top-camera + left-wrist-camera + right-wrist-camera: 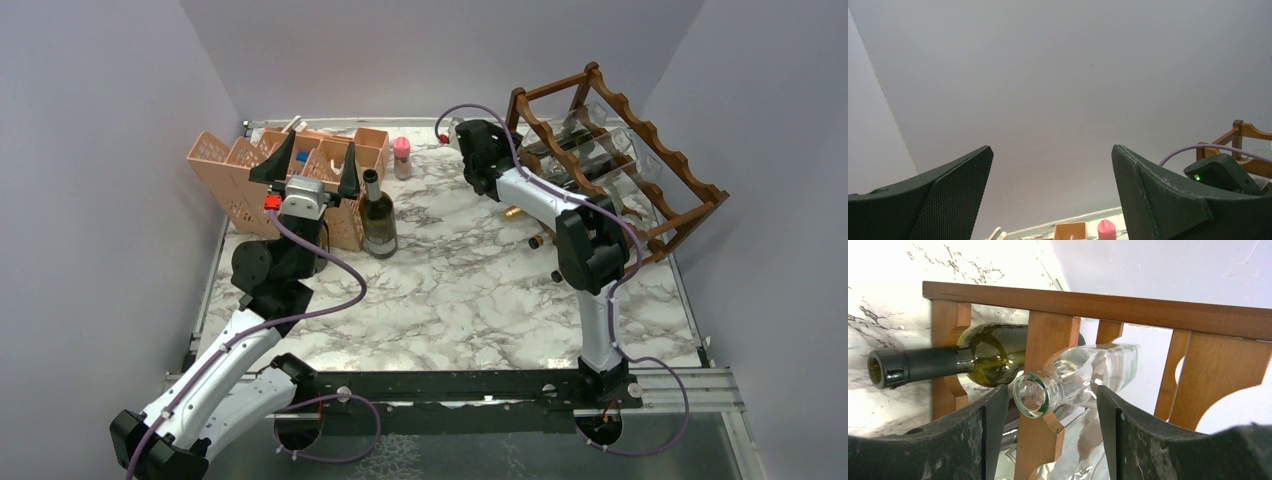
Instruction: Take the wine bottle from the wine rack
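Observation:
The dark reddish-brown wine rack (690,195) stands at the back right of the marble table, with several bottles lying in it. In the right wrist view, a clear glass wine bottle (1088,370) lies on a rack rail (1088,302) with its mouth pointing at the camera. My right gripper (1050,395) is open, one finger on each side of that bottle's neck with a gap on both sides. A dark green bottle (988,352) lies to its left. From above, the right gripper (505,150) is at the rack's left end. My left gripper (312,165) is raised, open and empty.
A peach-pink lattice organiser (240,175) sits at the back left, right behind the left arm. A dark bottle (378,215) stands upright next to it. A small pink-capped container (402,155) is near the back wall. Purple walls close in three sides.

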`<state>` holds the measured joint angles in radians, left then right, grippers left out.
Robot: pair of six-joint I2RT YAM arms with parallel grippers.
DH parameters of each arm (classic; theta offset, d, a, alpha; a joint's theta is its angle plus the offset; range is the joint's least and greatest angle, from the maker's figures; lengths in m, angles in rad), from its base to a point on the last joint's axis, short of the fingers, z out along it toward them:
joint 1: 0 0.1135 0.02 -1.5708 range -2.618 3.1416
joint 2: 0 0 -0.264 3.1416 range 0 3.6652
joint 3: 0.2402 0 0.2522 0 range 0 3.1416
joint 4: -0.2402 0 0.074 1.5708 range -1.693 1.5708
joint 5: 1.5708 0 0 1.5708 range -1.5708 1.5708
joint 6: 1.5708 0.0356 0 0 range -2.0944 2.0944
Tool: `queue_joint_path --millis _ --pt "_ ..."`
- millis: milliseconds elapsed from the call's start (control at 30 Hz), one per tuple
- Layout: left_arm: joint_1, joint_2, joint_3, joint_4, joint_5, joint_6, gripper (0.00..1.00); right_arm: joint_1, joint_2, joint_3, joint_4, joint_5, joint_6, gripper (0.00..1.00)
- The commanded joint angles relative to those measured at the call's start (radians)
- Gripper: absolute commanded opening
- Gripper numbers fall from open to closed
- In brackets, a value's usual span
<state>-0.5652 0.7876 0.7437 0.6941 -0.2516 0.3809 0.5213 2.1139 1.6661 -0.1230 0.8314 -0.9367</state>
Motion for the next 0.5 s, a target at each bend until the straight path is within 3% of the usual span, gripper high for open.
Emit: queue_joint_path --millis 0,200,467 --pt "-0.005 -0.003 -0.012 0.025 0.018 0.004 0.95 -0.013 0.035 -0.017 0.051 -0.02 -0.026 0.67" --pt "-0.007 -0.002 -0.012 0.025 0.019 0.006 0.95 -0.023 0.037 -0.03 0.048 -0.011 -0.017 0.65" --pt "-0.009 -0.003 -0.012 0.024 0.019 0.009 0.95 -0.032 0.046 -0.061 0.185 -0.013 -0.116 0.64"
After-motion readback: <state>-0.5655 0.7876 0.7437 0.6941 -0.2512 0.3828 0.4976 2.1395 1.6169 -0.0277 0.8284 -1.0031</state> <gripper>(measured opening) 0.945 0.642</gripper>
